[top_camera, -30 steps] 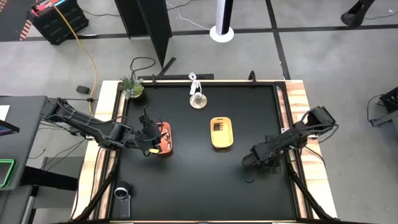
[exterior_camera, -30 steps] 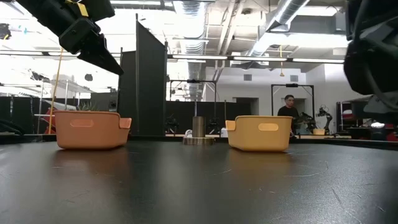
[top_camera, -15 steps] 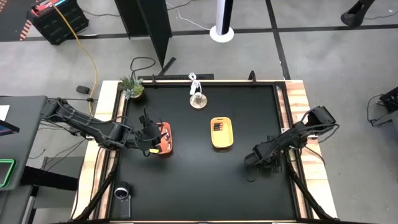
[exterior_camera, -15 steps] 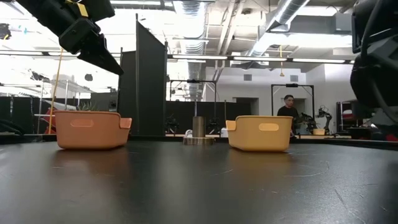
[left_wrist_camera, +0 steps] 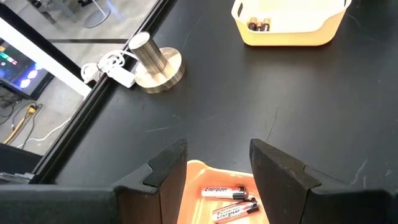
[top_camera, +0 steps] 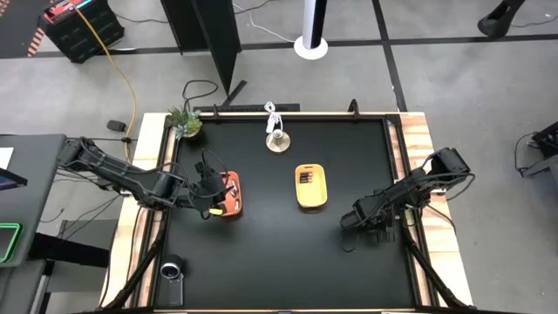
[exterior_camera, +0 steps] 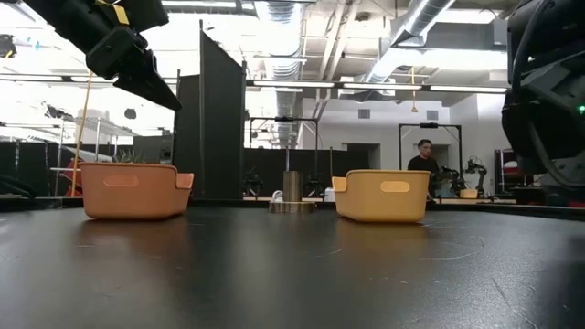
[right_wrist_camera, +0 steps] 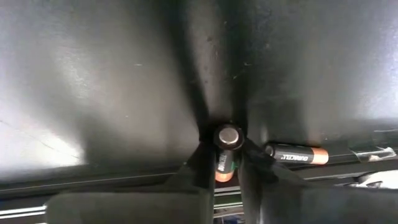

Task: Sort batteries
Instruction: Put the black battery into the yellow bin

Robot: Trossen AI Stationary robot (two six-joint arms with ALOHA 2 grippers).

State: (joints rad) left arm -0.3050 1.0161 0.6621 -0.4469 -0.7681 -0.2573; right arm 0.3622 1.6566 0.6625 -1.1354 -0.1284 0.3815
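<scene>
A dark battery with a copper end (right_wrist_camera: 225,155) is clenched between the fingers (right_wrist_camera: 193,165) of the right tool (top_camera: 349,223), its flat terminal facing the wrist camera. A second copper-ended battery (right_wrist_camera: 297,154) is seen lying on the black table (top_camera: 270,253) just beside it, apart from the fingers. On the high view the right tool is placed at about 4 o'clock from the table's centre, near the right edge.

Three dark batteries (left_wrist_camera: 259,25) are held in the yellow tray (top_camera: 310,186), which is set near the centre of the table. Two whitish batteries (left_wrist_camera: 230,199) are seen lying in the orange tray (top_camera: 231,194) at about 9 o'clock from the yellow one.

The left tool (top_camera: 213,188) is hung above the orange tray with its fingers (left_wrist_camera: 168,171) released and spread wide, nothing between them.

A metal cylinder on a round base (top_camera: 277,139) is stood at 12 o'clock, with a small potted plant (top_camera: 185,122) at the far left corner.
</scene>
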